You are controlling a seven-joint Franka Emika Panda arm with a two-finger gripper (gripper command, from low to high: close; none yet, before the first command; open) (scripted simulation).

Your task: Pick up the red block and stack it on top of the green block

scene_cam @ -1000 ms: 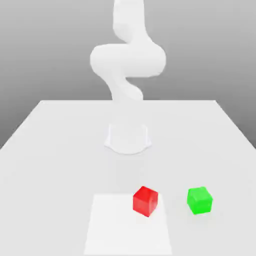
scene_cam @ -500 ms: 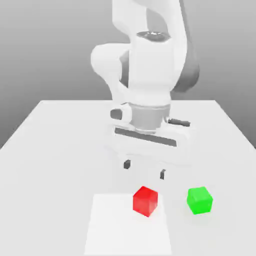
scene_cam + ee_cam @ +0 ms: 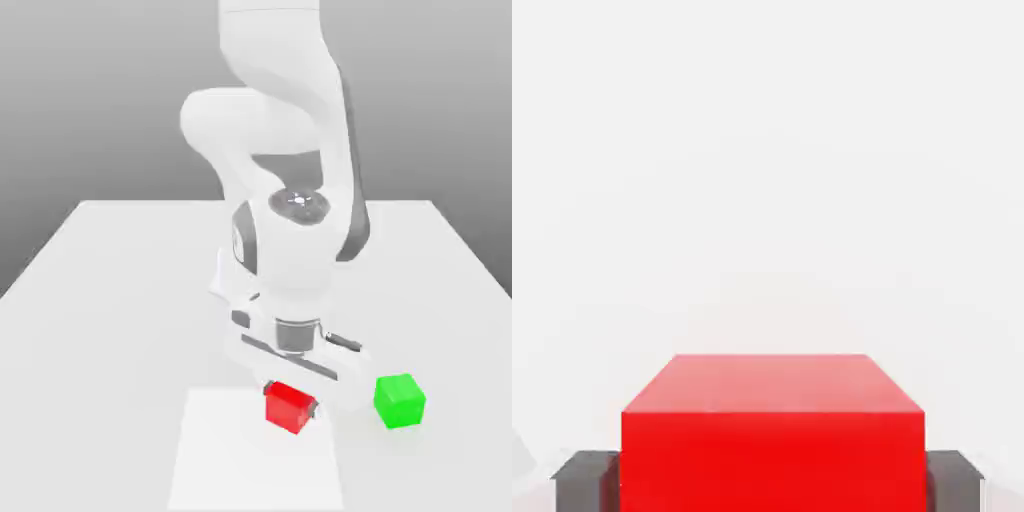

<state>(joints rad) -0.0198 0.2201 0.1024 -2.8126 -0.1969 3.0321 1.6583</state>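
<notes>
Gripper has dropped from above and now pinches red block on table; lift next, green block just beside.

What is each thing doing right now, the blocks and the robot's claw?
red block: on the table, squeezed between the fingers, not lifted.
green block: sitting alone on the table, nothing on top.
gripper: down at the table, shut on the red block.
</notes>
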